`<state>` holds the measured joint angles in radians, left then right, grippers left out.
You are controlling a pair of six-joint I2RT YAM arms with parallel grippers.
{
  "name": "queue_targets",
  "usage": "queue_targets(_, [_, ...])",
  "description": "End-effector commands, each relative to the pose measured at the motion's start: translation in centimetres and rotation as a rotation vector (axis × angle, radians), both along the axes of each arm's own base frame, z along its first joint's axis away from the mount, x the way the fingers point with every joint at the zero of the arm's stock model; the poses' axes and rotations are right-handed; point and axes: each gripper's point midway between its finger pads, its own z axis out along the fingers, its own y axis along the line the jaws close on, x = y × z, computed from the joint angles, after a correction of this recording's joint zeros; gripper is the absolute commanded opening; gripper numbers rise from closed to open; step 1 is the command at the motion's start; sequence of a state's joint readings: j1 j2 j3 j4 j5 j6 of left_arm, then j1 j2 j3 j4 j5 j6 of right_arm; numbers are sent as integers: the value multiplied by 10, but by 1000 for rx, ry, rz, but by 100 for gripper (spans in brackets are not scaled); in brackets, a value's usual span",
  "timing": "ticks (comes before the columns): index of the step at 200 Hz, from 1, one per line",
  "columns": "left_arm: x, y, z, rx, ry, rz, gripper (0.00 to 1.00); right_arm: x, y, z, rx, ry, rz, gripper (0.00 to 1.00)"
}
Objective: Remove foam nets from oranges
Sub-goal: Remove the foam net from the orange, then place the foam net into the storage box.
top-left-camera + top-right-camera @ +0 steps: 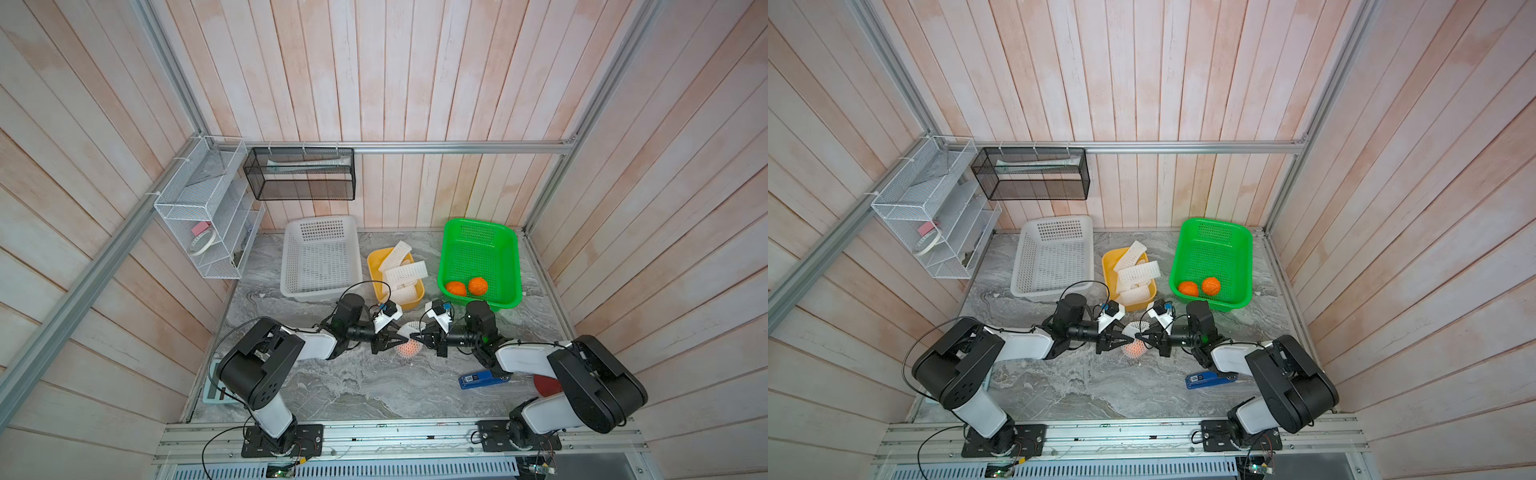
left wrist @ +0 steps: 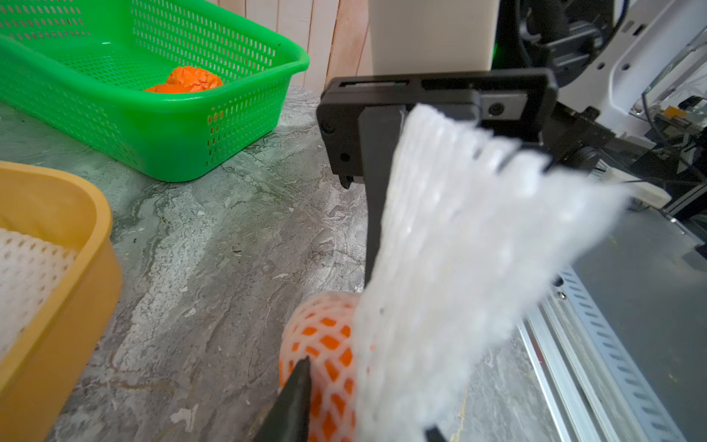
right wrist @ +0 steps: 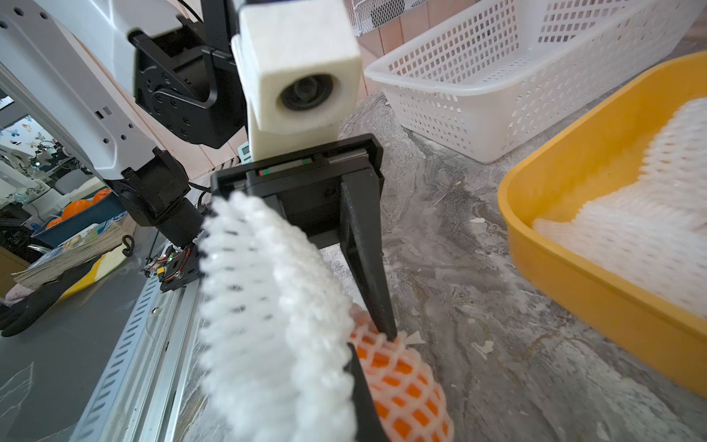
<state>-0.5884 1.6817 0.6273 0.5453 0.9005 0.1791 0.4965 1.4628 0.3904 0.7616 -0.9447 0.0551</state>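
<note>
Centrally, near the front of the table [image 1: 353, 386], the last wrapped orange [image 1: 408, 351] rests on the marble surface between the two arms, which reach in from opposite sides and nearly meet tip to tip. Its foam net [image 3: 267, 306] still covers all of the fruit that shows. The free end of the sleeve stands up and away from the orange, so the net's long axis runs from the fruit on the table up to the right pincer [image 1: 415, 336].

The right pincer is pressed together on that loose upper end of the mesh. The left pincer [image 1: 400, 340] sits lower, at the fruit end. Its fingers stand partly apart at the top of the orange, and one fingertip [image 3: 390, 335] touches the mesh over the skin. The other finger is hidden behind the net, so whether the fruit is actually clamped cannot be told.

Two bare oranges [image 1: 478, 286] already lie in the green basket [image 2: 160, 145], and shed nets [image 1: 405, 272] are piled in the yellow tub [image 3: 574, 298].

The coming move likely turns on this split: the left arm is nearer the fruit and the right is nearer the sleeve's open end. A pull along the net's axis, away from the orange, should strip it, provided the left side holds the fruit down.
</note>
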Motion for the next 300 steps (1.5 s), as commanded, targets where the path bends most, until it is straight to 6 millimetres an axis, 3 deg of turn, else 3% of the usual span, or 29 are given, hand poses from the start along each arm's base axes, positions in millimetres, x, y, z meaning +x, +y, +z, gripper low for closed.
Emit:
queue_targets(1, [3,-3,9,-22,-8,-11,27,1,2,-1,-10,21,13,19])
queue_targets(10, [4,-3,12,-28,-14,-9,22,5,1,-2,-22,29,-5,30])
queue_targets(42, [12,2,20,-42,-18,15,11,9,-14,1,-3,35,-80,53])
queue_targets(84, [22,4,26,-57,-1,48,6,6,-21,-4,-36,27,-109,57])
queue_targets(145, [52,23,83,-184,-51,160,9,13,-33,-1,-24,124,-262,63])
queue_targets(163, [69,32,100,-219,-7,233,14,12,-37,-1,-2,175,-318,68])
queue_targets(171, [79,36,107,-228,34,261,16,10,-36,-1,3,195,-332,75])
queue_targets(193, [112,41,118,-212,169,365,16,0,-30,-6,-27,222,-343,77])
queue_targets(230, [163,49,124,-204,410,492,18,-9,-22,-23,-100,295,-394,86])
queue_targets(248, [174,45,127,-210,455,489,18,-12,-20,-29,-116,322,-418,88])
queue_targets(261, [183,43,121,-193,497,509,18,-14,-19,-33,-127,337,-433,89])
queue_targets(273, [190,42,114,-181,530,525,18,-15,-19,-38,-138,353,-447,98])
queue_targets(300, [199,35,98,-168,611,530,18,-18,-16,-39,-144,364,-456,98])
